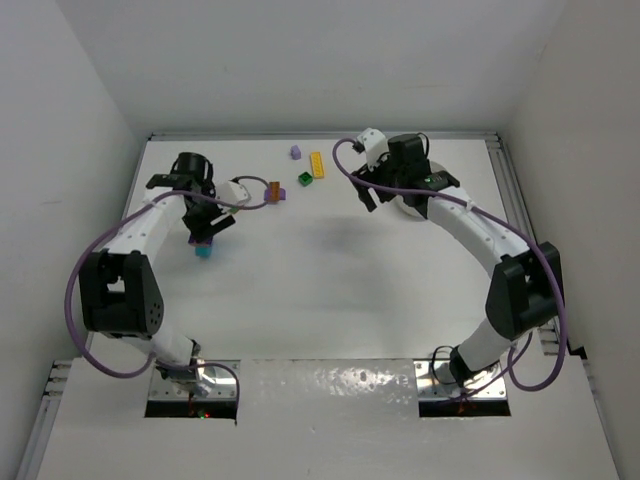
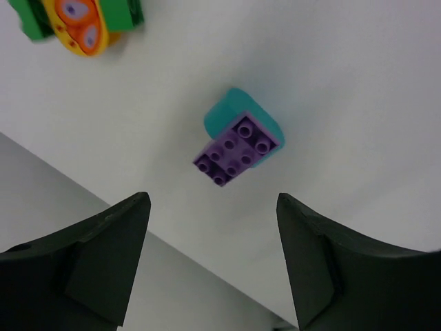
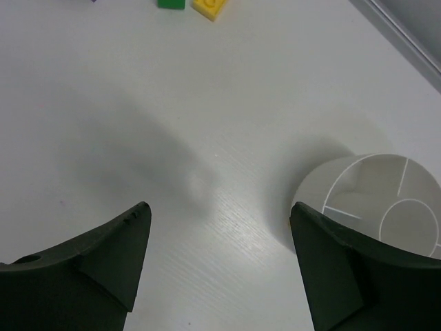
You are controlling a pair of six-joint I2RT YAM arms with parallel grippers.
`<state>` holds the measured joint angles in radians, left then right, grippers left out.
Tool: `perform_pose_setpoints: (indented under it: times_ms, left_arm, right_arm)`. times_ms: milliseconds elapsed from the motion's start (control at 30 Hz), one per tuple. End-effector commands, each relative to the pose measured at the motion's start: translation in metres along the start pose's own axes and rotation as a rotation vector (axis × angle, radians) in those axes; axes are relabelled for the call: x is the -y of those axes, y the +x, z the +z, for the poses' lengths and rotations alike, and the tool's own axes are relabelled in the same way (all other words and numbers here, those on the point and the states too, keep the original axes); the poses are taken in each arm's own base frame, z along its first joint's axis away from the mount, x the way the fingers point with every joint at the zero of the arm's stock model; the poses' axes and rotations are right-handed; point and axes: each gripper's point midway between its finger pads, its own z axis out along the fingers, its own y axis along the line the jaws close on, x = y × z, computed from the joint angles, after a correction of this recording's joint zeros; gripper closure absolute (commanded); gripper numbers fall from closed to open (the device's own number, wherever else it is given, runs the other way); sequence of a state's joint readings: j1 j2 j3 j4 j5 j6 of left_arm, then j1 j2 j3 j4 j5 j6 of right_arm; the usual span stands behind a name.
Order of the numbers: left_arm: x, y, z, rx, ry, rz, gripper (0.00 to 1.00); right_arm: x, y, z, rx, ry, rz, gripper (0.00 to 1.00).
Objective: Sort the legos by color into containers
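White walls close round a pale bench [image 1: 330,290] on three sides. Left fingers [image 2: 103,255] stand spread wide with nothing between them, clear of the bricks. Beyond their tips a purple brick [image 2: 234,153] lies studs up on top of a teal brick [image 2: 234,110], the two touching. At the top left corner of the left wrist view sits a green and orange piece [image 2: 79,21], partly cut off. From above, the stacked pair shows at the left side of the bench, just beside the left wrist.

Right fingers [image 3: 89,262] are likewise spread apart and hold nothing. Just beside one of them stands the white dish [image 3: 320,207], with its thin dividing walls and round centre cup in view. From above, the right arm hides most of it, at the far right of the bench.

Well apart from the dish, toward the far edge, lie a green brick [image 1: 305,179] and a long yellow brick [image 1: 317,164], near each other. A small purple piece [image 1: 295,152] sits just beyond them. A brown brick [image 1: 274,190] lies nearer the left arm, beside its cable [image 1: 250,205].
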<state>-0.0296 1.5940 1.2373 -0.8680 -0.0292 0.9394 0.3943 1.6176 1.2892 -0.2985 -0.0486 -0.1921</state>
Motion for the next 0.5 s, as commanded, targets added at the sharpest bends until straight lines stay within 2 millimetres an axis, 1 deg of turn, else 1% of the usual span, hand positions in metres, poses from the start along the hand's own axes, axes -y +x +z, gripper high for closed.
perform_pose_setpoints:
  times_ms: [0, 33, 67, 100, 133, 167, 200, 233, 333, 400, 467]
  left_arm:
    - [-0.025, -0.024, -0.01, 0.141, -0.05, 0.361, 0.28]
    - [-0.014, -0.016, -0.007, 0.115, 0.019, 0.391, 0.28]
    - [-0.012, -0.017, -0.001, 0.102, 0.071, 0.424, 0.29]
    - [-0.011, -0.009, 0.002, 0.094, 0.123, 0.445, 0.29]
    - [0.001, 0.002, 0.002, 0.065, 0.21, 0.447, 0.3]
    - [0.0, 0.002, 0.009, 0.054, 0.252, 0.451, 0.3]
    - [0.007, 0.008, 0.011, 0.032, 0.3, 0.453, 0.29]
    - [0.009, 0.01, 0.018, 0.017, 0.332, 0.459, 0.29]
    - [0.009, 0.012, 0.025, 0.01, 0.342, 0.491, 0.28]
    - [0.002, 0.01, 0.027, 0.013, 0.303, 0.513, 0.28]
    - [0.001, 0.013, 0.032, 0.003, 0.296, 0.515, 0.28]
  right_arm:
    - [-0.002, -0.013, 0.0, 0.04, -0.032, 0.024, 0.19]
    - [-0.004, -0.011, 0.0, 0.036, -0.038, 0.028, 0.19]
    - [-0.005, -0.01, -0.001, 0.032, -0.038, 0.03, 0.19]
    - [-0.005, -0.009, -0.001, 0.027, -0.038, 0.032, 0.2]
    - [-0.006, -0.005, -0.002, 0.018, -0.037, 0.039, 0.2]
    - [-0.006, -0.004, -0.002, 0.015, -0.034, 0.043, 0.2]
    - [-0.007, 0.0, -0.002, 0.008, -0.034, 0.045, 0.19]
    - [-0.007, 0.001, -0.003, 0.002, -0.028, 0.05, 0.19]
    - [-0.007, 0.005, -0.003, -0.003, -0.023, 0.057, 0.2]
    - [-0.008, 0.005, -0.002, -0.005, -0.026, 0.058, 0.2]
    - [-0.009, 0.005, -0.002, -0.006, -0.028, 0.057, 0.2]
